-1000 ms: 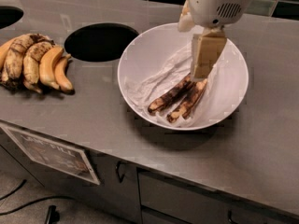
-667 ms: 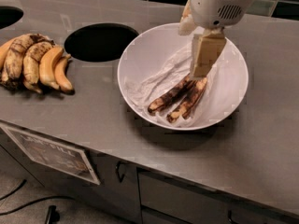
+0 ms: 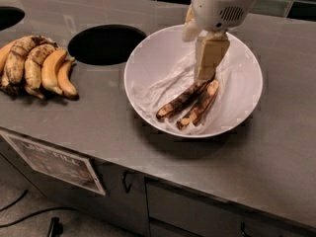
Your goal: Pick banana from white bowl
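The white bowl with a crinkled white liner stands on the grey counter, right of centre. Two bananas lie in it side by side. The slim, almost wholly black-brown banana is the left one. The shorter banana with pale yellow patches lies to its right. My gripper hangs from above into the bowl, its cream tip at the upper ends of the two bananas. Its body hides the far end of the dark banana, including its stem.
A yellow-and-brown bunch of bananas lies on the counter at the left. A round dark hole is cut in the counter between the bunch and the bowl, and part of another hole shows at the far left. Cabinet doors run below the counter's front edge.
My gripper has shifted slightly to the left over the bowl. The bananas and the bowl have not moved.
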`<action>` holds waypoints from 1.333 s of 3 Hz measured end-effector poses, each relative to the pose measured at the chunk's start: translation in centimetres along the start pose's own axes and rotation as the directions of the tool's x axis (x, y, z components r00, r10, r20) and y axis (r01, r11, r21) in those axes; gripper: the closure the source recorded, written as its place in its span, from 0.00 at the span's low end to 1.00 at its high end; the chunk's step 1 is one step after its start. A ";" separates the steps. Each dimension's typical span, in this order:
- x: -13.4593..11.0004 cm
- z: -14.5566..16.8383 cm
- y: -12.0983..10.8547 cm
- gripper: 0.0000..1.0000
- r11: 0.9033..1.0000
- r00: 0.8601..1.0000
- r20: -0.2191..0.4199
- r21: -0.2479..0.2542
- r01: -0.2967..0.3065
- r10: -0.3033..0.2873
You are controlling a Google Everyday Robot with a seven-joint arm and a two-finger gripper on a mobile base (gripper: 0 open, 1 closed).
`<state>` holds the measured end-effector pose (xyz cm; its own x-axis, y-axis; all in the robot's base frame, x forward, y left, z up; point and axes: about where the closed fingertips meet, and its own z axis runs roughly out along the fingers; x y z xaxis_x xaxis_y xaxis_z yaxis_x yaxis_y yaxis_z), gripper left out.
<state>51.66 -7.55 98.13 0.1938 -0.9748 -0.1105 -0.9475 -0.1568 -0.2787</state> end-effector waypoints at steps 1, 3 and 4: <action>-0.6 1.2 -0.5 0.34 0.999 1.000 -0.003 -0.017 0.028 -0.028; -0.7 2.8 -1.4 0.42 0.998 0.999 -0.007 -0.026 0.051 -0.051; -0.7 3.6 -1.9 0.37 0.998 0.998 -0.007 -0.033 0.062 -0.062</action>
<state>54.22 -6.01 95.32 0.2505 -0.9643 -0.0861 -0.9415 -0.2219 -0.2536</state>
